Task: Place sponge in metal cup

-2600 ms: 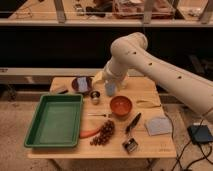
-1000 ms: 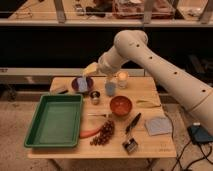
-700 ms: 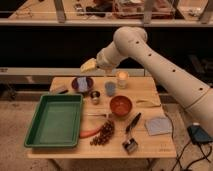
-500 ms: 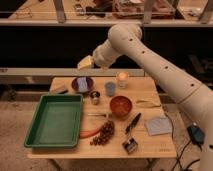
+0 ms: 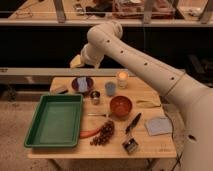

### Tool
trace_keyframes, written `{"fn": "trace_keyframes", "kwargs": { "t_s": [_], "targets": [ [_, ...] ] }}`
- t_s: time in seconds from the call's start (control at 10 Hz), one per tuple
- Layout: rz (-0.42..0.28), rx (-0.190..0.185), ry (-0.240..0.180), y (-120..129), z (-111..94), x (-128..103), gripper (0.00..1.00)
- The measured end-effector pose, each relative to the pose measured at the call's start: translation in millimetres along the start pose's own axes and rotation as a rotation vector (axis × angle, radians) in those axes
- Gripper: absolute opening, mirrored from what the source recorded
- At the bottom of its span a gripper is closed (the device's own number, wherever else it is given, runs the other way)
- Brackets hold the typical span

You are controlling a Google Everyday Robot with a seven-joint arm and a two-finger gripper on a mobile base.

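1. At the near edge of the desk (image 5: 75,151), right of the middle, lies a small dark clip-like thing (image 5: 130,146). I cannot tell exactly what it is.
2. A little farther in, a bunch of dark grapes (image 5: 103,134) lies with an orange carrot (image 5: 90,133) just beside it on the left. A black-handled tool (image 5: 133,122) lies to the right of the grapes.
3. A flat grey cloth (image 5: 159,126) lies near the right edge of the desk.
4. A big green tray (image 5: 54,120) takes up the left part of the desk, from the near side to about the middle.
5. In the middle stands an orange bowl (image 5: 121,105).
6. The metal cup (image 5: 95,96) stands upright to the far left of the bowl, just beside the far right corner of the tray. Its inside looks dark.
7. A light blue cup (image 5: 110,88) stands to the right of the metal cup and slightly farther.
8. The sponge (image 5: 81,83) rests in a dark maroon dish (image 5: 88,81), which stands just beyond the metal cup, a little to the left. The sponge is apart from the metal cup.
9. A small grey object (image 5: 59,90) lies left of the dish, and a pale glowing glass (image 5: 122,79) stands near the far edge.
10. The pincer (image 5: 76,62) hangs in the air above the far left part of the desk, higher than the dish. It is open, holds nothing and touches nothing.
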Motion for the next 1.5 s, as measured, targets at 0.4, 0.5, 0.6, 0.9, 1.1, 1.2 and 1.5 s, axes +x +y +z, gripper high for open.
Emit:
{"fn": "trace_keyframes", "kwargs": {
  "t_s": [0.4, 0.5, 0.6, 0.9, 1.1, 1.2, 1.5],
  "targets": [
    [-0.017, -0.033, -0.02, 4, 18, 1, 0.75],
    [-0.022, -0.031, -0.022, 1, 20, 1, 0.75],
    [-0.022, -0.029, -0.023, 0, 19, 1, 0.75],
    [-0.04, -0.051, -0.024, 0, 21, 3, 0.75],
    [-0.072, -0.137, -0.027, -5, 45, 6, 0.75],
    [-0.081, -0.194, -0.025, 2, 62, 5, 0.75],
    [-0.107, -0.264, -0.013, 8, 116, -2, 0.75]
  ]
}}
